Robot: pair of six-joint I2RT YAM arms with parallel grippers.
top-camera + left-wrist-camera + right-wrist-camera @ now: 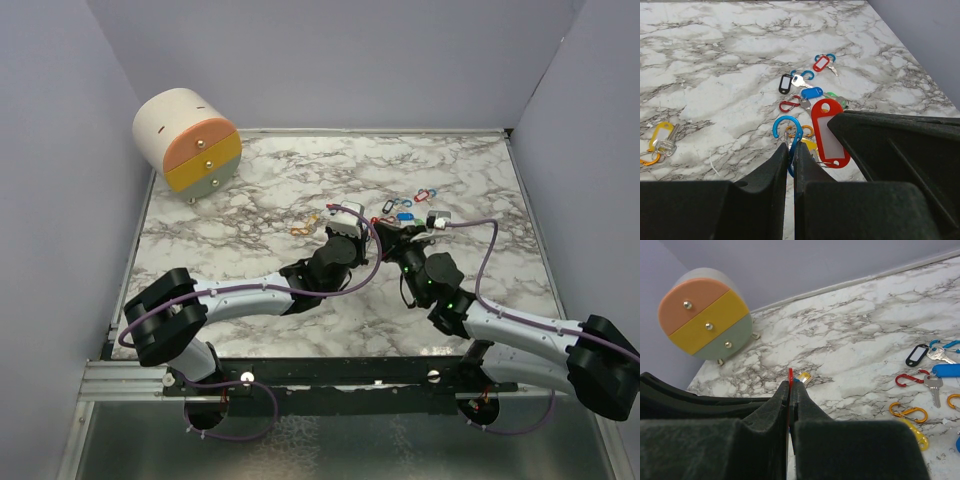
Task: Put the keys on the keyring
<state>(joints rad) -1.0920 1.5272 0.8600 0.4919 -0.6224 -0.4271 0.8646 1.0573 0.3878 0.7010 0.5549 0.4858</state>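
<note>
The left end effector [791, 150] is clamped on a blue clip [785, 118], which sticks out just past its tips. The right end effector [790, 390] is pinched shut on a red key tag [829, 131], held right beside the clip, likely so its hole can be hooked on. More keys [811, 93] lie farther out on the tabletop [715, 60].

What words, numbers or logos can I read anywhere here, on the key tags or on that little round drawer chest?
None can be read.
The red tag has a white insert that is blank.
The black tag and the yellow tag show no legible writing.
The drawer chest carries no label or brand.
</note>
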